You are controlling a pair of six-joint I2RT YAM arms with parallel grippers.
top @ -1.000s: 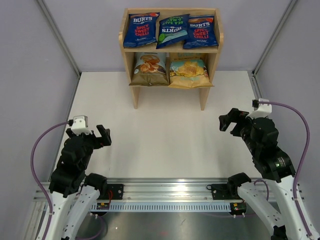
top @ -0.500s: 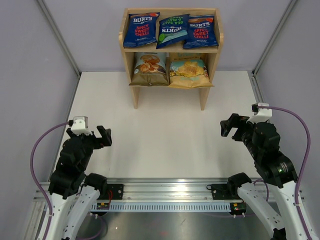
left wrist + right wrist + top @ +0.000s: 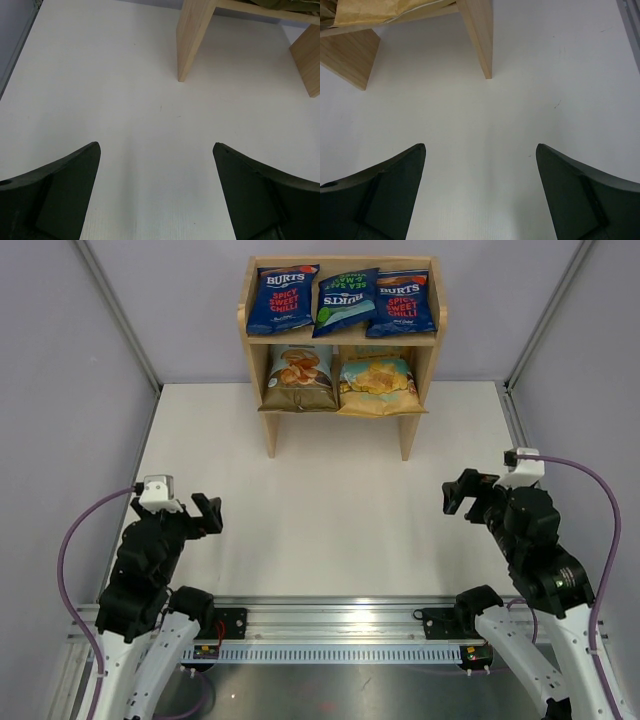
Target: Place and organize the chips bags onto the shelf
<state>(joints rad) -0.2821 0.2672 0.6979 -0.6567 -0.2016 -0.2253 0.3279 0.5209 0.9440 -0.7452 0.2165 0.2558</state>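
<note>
Chips bags, all five, sit on the shelf (image 3: 425, 370) at the far edge of the desk (image 3: 330, 500). On the upper tier three dark-blue Burts bags lie side by side, faces up: a red-labelled bag (image 3: 281, 298) on the left, the green-labelled bag (image 3: 346, 300) in the middle (its print reads upside down from this view, and it overlaps its neighbours slightly), and a second red-labelled bag (image 3: 402, 302) on the right. On the lower tier the pale blue-tan bag (image 3: 299, 376) lies to the left and the yellow bag (image 3: 378, 382) just beside it on the right, their edges touching.

Both arms are drawn back near their bases, well apart from the shelf. The left hand (image 3: 195, 512) hovers over the near left part of the desk, fingers spread wide with nothing between them; its wrist view shows only bare desk between the two dark fingers (image 3: 65, 190) and a wooden shelf leg (image 3: 192, 40) ahead. The right hand (image 3: 468, 490) hangs over the near right side, likewise wide apart and holding nothing, with another shelf leg (image 3: 479, 35) ahead of it.
</note>
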